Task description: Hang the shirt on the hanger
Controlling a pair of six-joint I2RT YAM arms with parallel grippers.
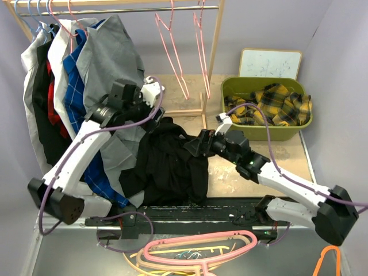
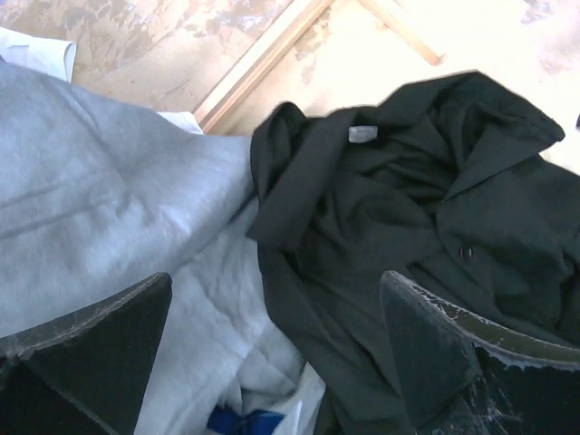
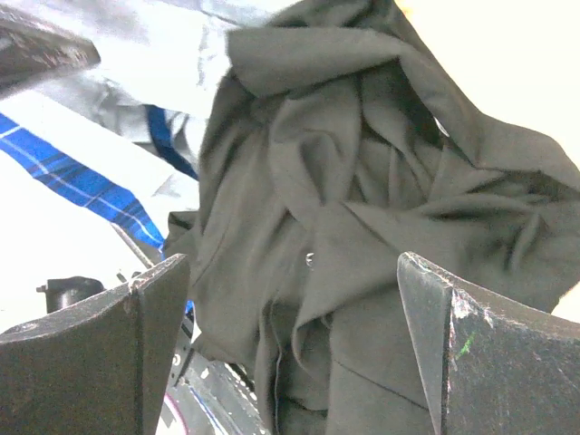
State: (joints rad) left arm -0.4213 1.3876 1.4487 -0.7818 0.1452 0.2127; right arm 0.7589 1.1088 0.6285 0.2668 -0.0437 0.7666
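Shirt [image 1: 169, 164] crumpled mid-table. Long axis far-to-near; lower end spills over near edge, collar [image 2: 408, 104] at far end, beside grey shirt [image 2: 109, 199]. Left gripper [image 1: 150, 115] above collar end, fingers apart, empty; cloth lies ahead, toward its right finger. Right gripper [image 1: 192, 145] at shirt's right flank, fingers spread, nothing held. Hanger [image 1: 171, 57] on rail, well behind.

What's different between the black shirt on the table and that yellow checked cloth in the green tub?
The black shirt is plain; the yellow checked cloth has dark plaid lines. The black shirt lies out on the table; the yellow checked cloth sits inside the green tub. Both are crumpled heaps, neither on a hanger.
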